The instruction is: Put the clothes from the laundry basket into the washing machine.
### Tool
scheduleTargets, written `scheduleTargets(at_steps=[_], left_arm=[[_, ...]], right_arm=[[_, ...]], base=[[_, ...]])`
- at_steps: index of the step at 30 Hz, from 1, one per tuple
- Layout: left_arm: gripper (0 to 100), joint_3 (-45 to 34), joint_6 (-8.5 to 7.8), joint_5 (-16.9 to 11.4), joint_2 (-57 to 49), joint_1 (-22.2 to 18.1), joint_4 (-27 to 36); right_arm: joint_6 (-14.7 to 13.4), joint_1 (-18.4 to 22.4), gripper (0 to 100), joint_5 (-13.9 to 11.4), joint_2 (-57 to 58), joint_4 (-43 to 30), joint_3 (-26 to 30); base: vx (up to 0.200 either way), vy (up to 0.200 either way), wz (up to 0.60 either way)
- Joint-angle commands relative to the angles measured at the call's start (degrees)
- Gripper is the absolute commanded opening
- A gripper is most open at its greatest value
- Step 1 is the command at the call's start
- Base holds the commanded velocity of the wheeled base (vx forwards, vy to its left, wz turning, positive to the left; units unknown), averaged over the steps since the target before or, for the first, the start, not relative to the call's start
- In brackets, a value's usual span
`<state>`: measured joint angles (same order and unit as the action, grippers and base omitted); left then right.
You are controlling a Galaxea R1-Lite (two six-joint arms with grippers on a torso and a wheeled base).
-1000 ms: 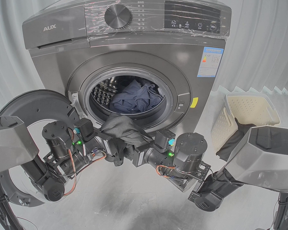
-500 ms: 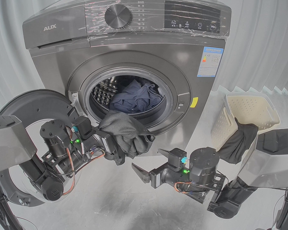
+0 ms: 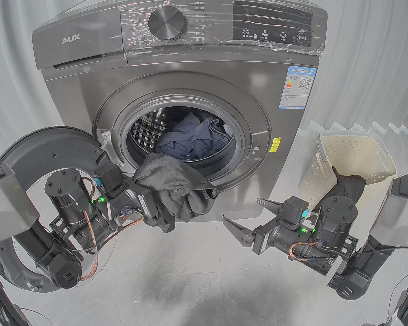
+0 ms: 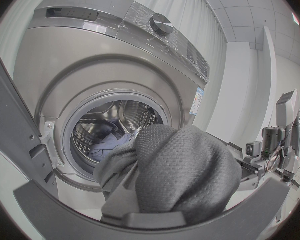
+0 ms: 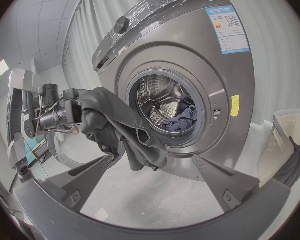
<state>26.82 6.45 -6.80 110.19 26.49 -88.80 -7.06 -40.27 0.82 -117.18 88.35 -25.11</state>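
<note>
Head view is showing the hand-over ending in front of the washing machine (image 3: 177, 78). A second ago both grippers were pinching the dark grey garment (image 3: 177, 184) together just below the machine's drum opening (image 3: 186, 136). Now the right gripper (image 3: 241, 209) is letting it go and pulling back, away from the machine's front and towards the laundry basket (image 3: 353, 134) standing beside the machine's right flank. Its jaws are gaping wide and carrying nothing. The left gripper (image 3: 152, 207) is keeping its jaws clamped on the garment, with its fingertips buried in the bunched fabric. It is sitting just in front of the opening's lower left edge, beside the machine's swung-open door (image 3: 45, 152). The garment is hanging from that grip, its upper fold lying against the lip of the opening while the rest is dangling outside the drum. Blue clothes (image 3: 190, 139) are already lying inside the machine. Another dark cloth (image 3: 344, 189) is draping over the basket's near edge. Judging from this, the left arm alone is now having to push the garment over the lip and into the drum. The freed right arm appears to be heading for the next piece in the basket.
</note>
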Motion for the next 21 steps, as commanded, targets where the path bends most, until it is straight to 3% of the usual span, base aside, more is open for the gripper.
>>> scheduleTargets(at_steps=[1,6,12,21], left_arm=[[0,-1.2,-0.03,0.1,-1.5,0.1,0.0],[0,-2.6,-0.12,0.2,-0.7,-0.9,0.0],[0,-2.5,-0.30,0.3,0.4,-0.8,0.0],[0,-2.6,-0.56,0.6,1.3,-0.4,0.0]], right_arm=[[-0.9,2.7,100,0.1,-0.4,0.2,0.3],[-5.6,6.7,100,0.1,-0.2,0.1,0.3],[-5.4,11.3,100,-0.3,-0.7,0.1,-1.4],[-5.3,10.9,100,-0.4,-0.6,0.1,-1.5]], base=[[0.000,0.000,0.00],[0.000,0.000,0.00],[0.000,0.000,0.00],[0.000,0.000,0.00]])
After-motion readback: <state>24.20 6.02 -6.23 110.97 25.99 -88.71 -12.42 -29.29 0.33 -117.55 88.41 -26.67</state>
